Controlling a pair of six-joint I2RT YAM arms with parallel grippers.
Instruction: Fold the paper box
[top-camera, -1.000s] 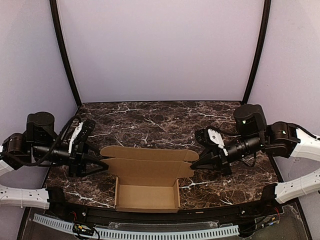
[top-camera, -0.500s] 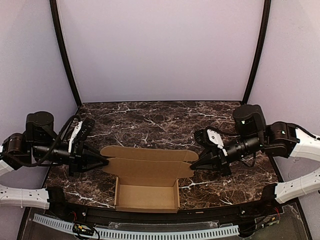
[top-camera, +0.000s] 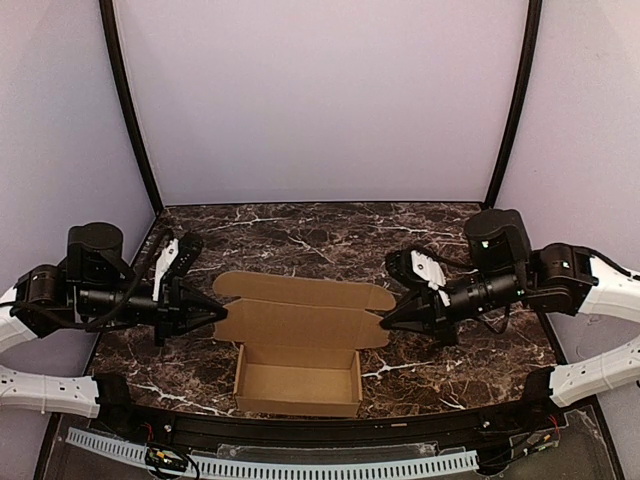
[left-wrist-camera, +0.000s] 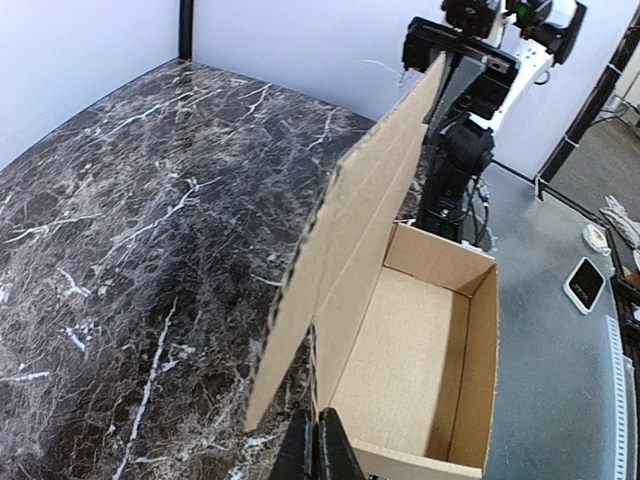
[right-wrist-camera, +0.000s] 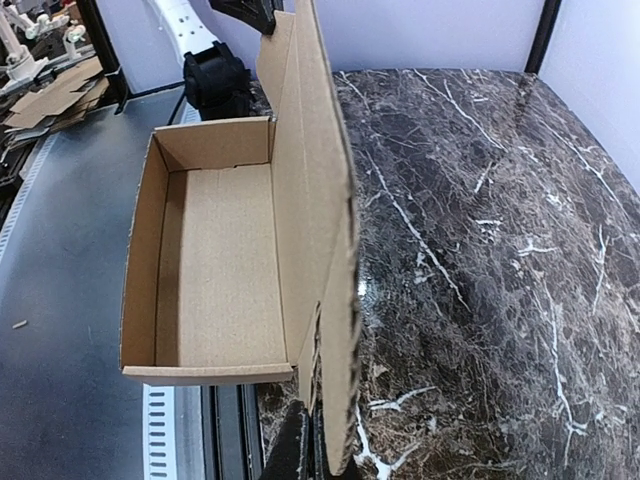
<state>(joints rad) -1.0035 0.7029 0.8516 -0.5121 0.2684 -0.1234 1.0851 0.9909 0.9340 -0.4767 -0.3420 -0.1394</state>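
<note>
Tan-brown cardboard makes up the paper box (top-camera: 298, 402), which hangs in the air above the middle of the near edge of the dark marble counter (top-camera: 300, 240). Its open tray (top-camera: 298, 376) faces up. Its lid (top-camera: 302, 318) stands raised from the tray's far wall, leaning slightly away from the tray. The left end effector (top-camera: 218, 314) is clenched, with its tips meeting the lid's left end. The right end effector (top-camera: 383, 322) is likewise clenched at the lid's right end. Both of them pinch the cardboard.
</note>
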